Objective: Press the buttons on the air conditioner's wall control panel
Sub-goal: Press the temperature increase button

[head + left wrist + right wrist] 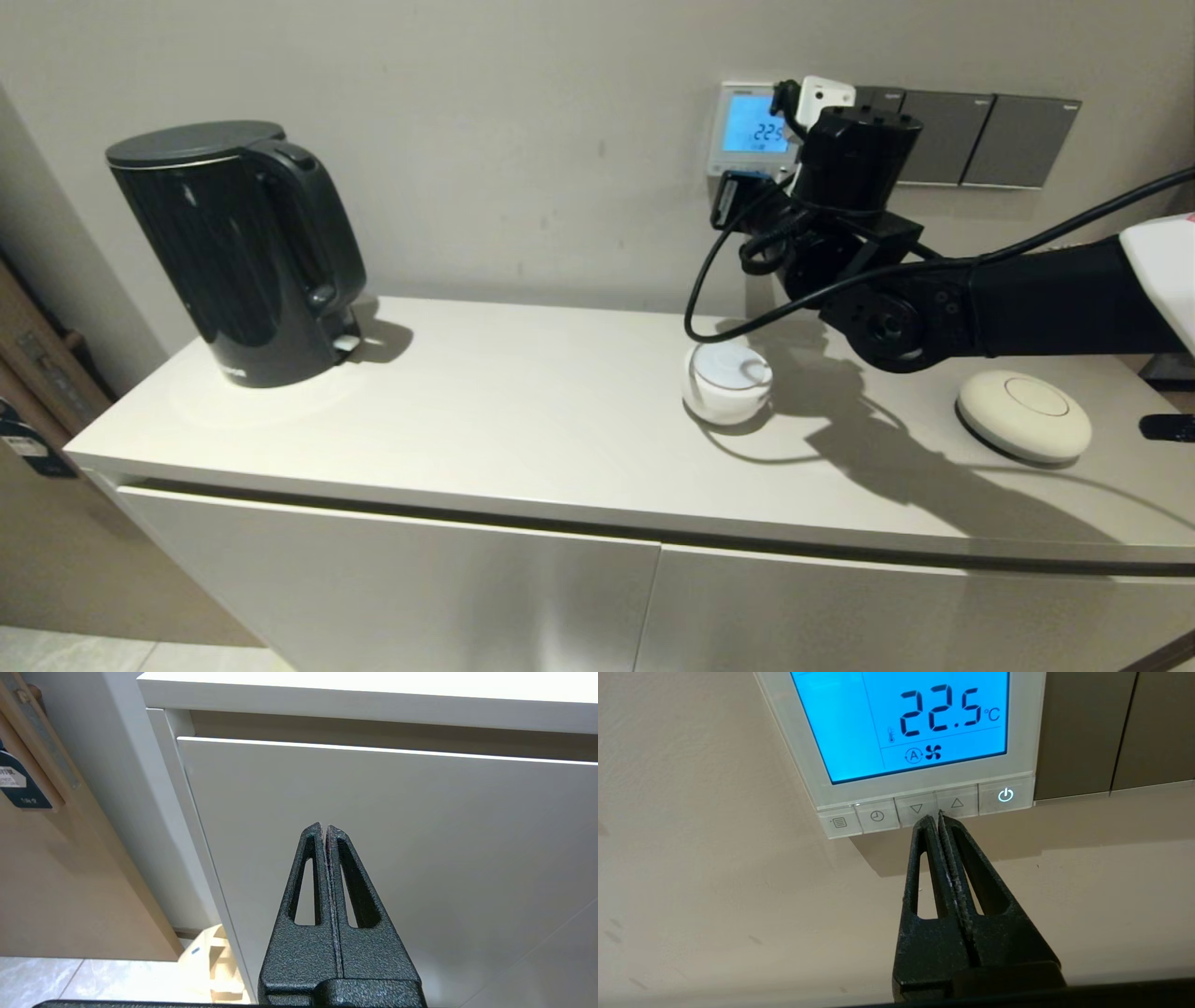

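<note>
— At the wall, far right of the cabinet: what is the right gripper [934, 817] doing?

— Its two black, rough-textured fingers are clenched together, holding nothing, with the tips at the lower edge of the air conditioner's wall control panel [1029, 732], where the down-arrow and up-arrow keys meet. Whether they actually touch cannot be told.

— And the buttons [916, 808]?

— Five pale, glossy squares in a row under the glowing blue screen [901, 723], which reads 22.5 °C above a fan symbol. The power key at the right end carries a lit icon.

— What flanks the panel?

— Dark grey switch plates [990, 138] run along the wall to its right. In the head view the right arm hides much of the white frame.

— The left gripper [325, 827]?

— Parked low in front of the cabinet door [420, 849], fingers pressed shut, empty.

— And the surface below?

— A smooth white cabinet top [523, 411] against a beige wall. A glossy black kettle [238, 252] stands at the far left, a small round white device [728, 381] sits below the panel, and a cream disc [1023, 415] lies to its right.
</note>
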Robot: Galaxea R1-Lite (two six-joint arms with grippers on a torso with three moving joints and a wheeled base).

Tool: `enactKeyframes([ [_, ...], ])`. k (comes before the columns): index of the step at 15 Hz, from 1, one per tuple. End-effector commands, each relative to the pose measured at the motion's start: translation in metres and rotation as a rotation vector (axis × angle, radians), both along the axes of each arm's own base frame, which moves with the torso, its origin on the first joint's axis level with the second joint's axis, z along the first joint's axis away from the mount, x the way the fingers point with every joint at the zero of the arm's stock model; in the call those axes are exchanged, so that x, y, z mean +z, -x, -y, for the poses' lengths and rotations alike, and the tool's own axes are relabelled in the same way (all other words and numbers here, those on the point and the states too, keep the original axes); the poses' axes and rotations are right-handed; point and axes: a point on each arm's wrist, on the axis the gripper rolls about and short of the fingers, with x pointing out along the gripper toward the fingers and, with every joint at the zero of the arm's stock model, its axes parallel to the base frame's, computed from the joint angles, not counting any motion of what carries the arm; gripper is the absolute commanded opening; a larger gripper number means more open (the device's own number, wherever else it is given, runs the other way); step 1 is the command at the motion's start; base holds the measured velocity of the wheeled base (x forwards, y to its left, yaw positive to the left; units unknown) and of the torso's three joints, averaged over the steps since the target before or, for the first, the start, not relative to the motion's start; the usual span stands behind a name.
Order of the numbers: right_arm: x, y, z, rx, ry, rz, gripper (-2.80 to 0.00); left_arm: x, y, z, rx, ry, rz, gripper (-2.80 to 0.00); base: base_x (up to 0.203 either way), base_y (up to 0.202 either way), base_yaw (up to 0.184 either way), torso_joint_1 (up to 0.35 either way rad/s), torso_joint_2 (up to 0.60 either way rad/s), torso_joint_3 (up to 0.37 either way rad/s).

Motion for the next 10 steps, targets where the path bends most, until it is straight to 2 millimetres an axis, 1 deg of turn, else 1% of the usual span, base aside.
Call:
enactKeyframes([
  [1,0.0001,-0.0017,0.0030,-0.011,-0.001,0.002,-2.80,0.0000,0.0000,0.0000,-0.001,0.000,0.001,-2.80,0.000,0.000,0.000,0.000,0.00,0.000],
  [7,0.0011,-0.0021,0.0063,-0.019,0.002,0.002,-2.80,0.0000,0.0000,0.0000,-0.001,0.000,0.001,-2.80,0.000,0.000,0.000,0.000,0.00,0.000],
  [10,-0.0019,-0.0017,0.0055,-0.017,0.007,-0.007,-2.80,0.0000,0.0000,0.0000,0.000,0.000,0.000,-2.80,0.000,0.000,0.000,0.000,0.00,0.000],
])
